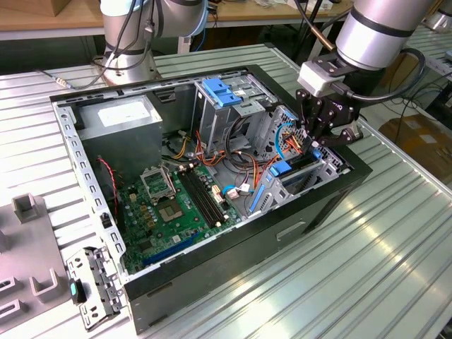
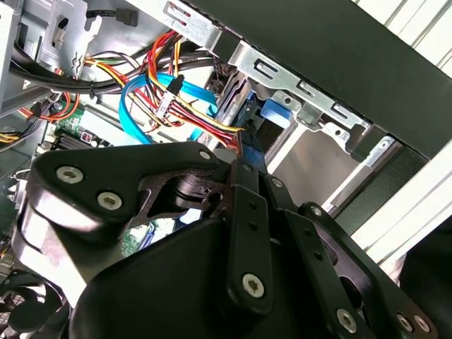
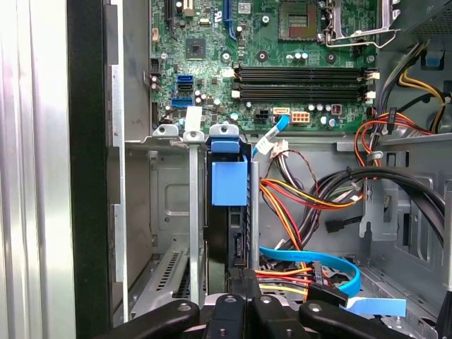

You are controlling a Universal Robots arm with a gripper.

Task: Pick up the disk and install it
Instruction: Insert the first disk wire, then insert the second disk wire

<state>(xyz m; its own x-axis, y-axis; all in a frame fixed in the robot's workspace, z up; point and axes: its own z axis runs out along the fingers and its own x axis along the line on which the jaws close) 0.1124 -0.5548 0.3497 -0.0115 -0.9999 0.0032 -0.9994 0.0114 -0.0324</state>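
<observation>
Fingers (image 3: 240, 300) are closed empty at the disk's edge, and it's sitting still in the case's (image 1: 296, 219) bay (image 3: 194, 212).

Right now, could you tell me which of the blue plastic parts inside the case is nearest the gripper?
The disk in the drive cage beside the gripper; the blue plate sits farther away.

Black gripper (image 2: 236, 173) linkage in the foreground of the second wrist view, fingers closed empty at the thin edge of the disk (image 2: 272, 116), whose blue carrier sits in the metal drive bay (image 2: 296, 92). Light-blue data cable (image 2: 134, 113) loops beside red-yellow wires (image 2: 180, 95).
</observation>
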